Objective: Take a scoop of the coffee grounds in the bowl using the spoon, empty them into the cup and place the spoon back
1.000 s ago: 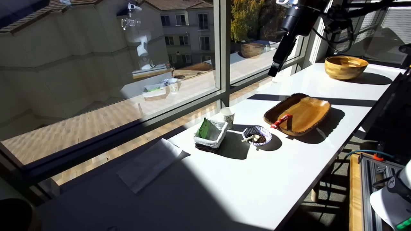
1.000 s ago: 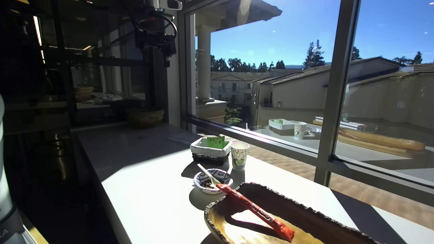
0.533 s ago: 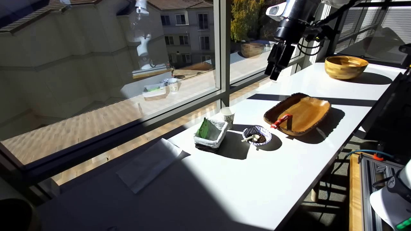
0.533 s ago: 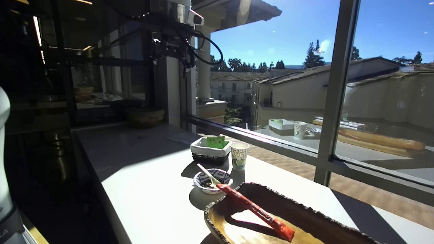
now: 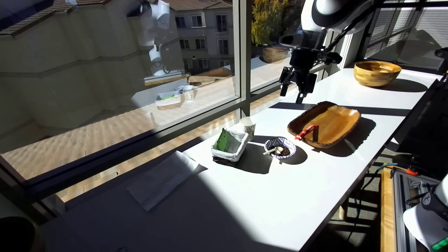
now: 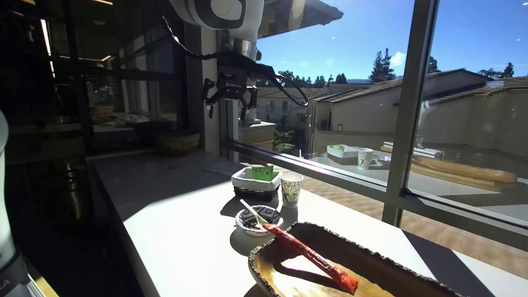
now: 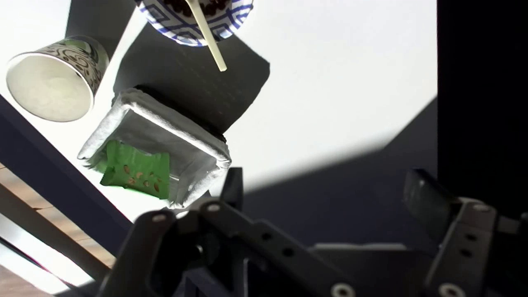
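Observation:
The bowl (image 5: 276, 141), blue-and-white patterned, rests on the table with dark coffee grounds (image 5: 286, 151) inside. A pale spoon (image 7: 210, 41) leans in it, its head in the grounds and its handle sticking out over the rim toward the lined basket. Near the bowl, on the window side, the white cup (image 6: 291, 193) with green print stands upright; its inside looks pale in the wrist view. High above the table hangs my gripper (image 6: 227, 114), pointing down, its fingers wide apart and nothing between them. In the wrist view the gripper (image 7: 324, 181) spans bare table; the bowl is cut off at the top edge.
Beside the cup sits a white-lined basket (image 7: 187, 132) holding a green packet (image 7: 138, 171). A wooden tray (image 5: 332, 122) carries a red stick packet (image 6: 311, 256). Farther off are a large wooden bowl (image 5: 372, 77) and a napkin (image 5: 164, 180). The window frame (image 5: 245, 70) borders the table.
The arm has swung round and come lower, and my gripper has turned from a slant to point more steeply downward. Bowl, spoon and cup have stayed where they were.

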